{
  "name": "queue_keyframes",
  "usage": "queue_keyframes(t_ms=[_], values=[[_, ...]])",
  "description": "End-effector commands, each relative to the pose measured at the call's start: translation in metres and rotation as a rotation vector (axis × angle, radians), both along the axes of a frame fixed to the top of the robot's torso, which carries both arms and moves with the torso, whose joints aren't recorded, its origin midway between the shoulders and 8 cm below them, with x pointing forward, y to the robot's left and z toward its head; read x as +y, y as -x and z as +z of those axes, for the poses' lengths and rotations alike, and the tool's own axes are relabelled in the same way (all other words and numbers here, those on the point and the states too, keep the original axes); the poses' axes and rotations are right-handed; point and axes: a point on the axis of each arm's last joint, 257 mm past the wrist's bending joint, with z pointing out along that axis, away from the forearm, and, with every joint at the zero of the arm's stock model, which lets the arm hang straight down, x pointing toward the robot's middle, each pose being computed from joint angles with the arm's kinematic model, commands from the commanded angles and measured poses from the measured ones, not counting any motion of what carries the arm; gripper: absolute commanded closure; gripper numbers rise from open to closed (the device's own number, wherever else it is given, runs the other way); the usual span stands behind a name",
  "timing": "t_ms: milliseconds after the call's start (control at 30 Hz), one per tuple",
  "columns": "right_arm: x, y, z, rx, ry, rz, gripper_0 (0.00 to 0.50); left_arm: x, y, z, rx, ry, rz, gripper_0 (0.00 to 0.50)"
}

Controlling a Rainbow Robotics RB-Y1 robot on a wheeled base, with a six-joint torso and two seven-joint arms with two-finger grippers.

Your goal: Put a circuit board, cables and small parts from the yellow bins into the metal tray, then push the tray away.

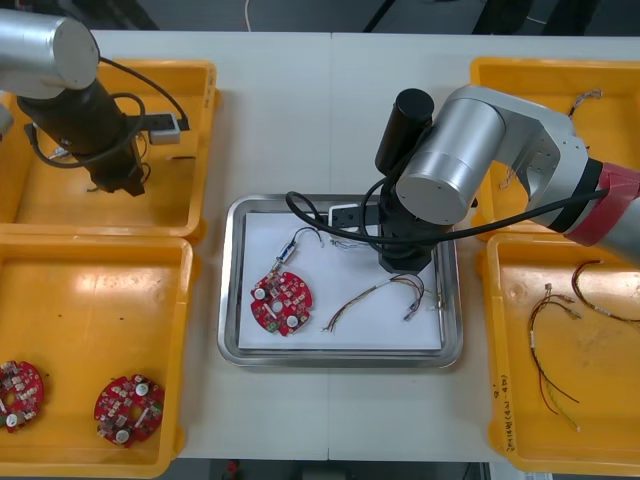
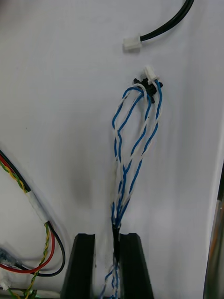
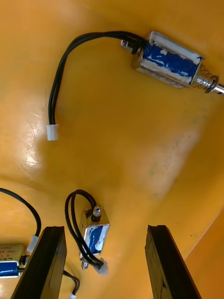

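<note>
One cable (image 2: 126, 154) in right tool (image 2: 106, 238), over tray (image 1: 229, 300); left tool (image 3: 105, 228) spread, in bin (image 3: 154, 140).

1. I see the right fingers (image 2: 132, 266) nearly together, with a narrow gap between them.
2. The blue and white twisted cable (image 2: 128, 154) runs through that gap, against one finger, and loops out past the tips over the white inside of the tray (image 2: 60, 117).
3. Its far end has a black tie and a white connector (image 2: 150, 72).
4. Beyond that lies a black cable (image 2: 170, 21) with its own white plug (image 2: 132, 44), not touching the connector.
5. Beside the fingers is a red and yellow cable (image 2: 46, 231), with a black wire alongside and white tape round it.
</note>
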Motion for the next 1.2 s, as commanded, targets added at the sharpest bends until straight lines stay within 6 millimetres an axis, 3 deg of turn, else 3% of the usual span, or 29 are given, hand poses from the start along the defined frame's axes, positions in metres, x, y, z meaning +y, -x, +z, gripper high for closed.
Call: queue_keyframes(t_ms=[33, 400, 800, 1167, 1200], values=[[0.019, -0.008, 0.016, -0.048, -0.008, 0.052, 0.0, -0.012, -0.015, 0.017, -0.043, -0.045, -0.059, 0.0], [0.017, -0.005, 0.017, -0.031, -0.023, 0.035, 0.0, -0.005, -0.015, 0.013, -0.044, -0.074, -0.058, 0.0], [0.015, 0.007, 0.035, -0.041, -0.006, 0.056, 0.0, 0.001, -0.02, 0.005, -0.051, -0.071, -0.038, 0.0], [0.01, 0.0, 0.047, -0.111, 0.009, 0.057, 0.0, 0.0, -0.021, -0.001, -0.055, -0.08, -0.042, 0.0], [0.009, -0.001, 0.047, -0.114, 0.011, 0.054, 0.0, 0.0, -0.021, -0.002, -0.054, -0.081, -0.043, 0.045]])
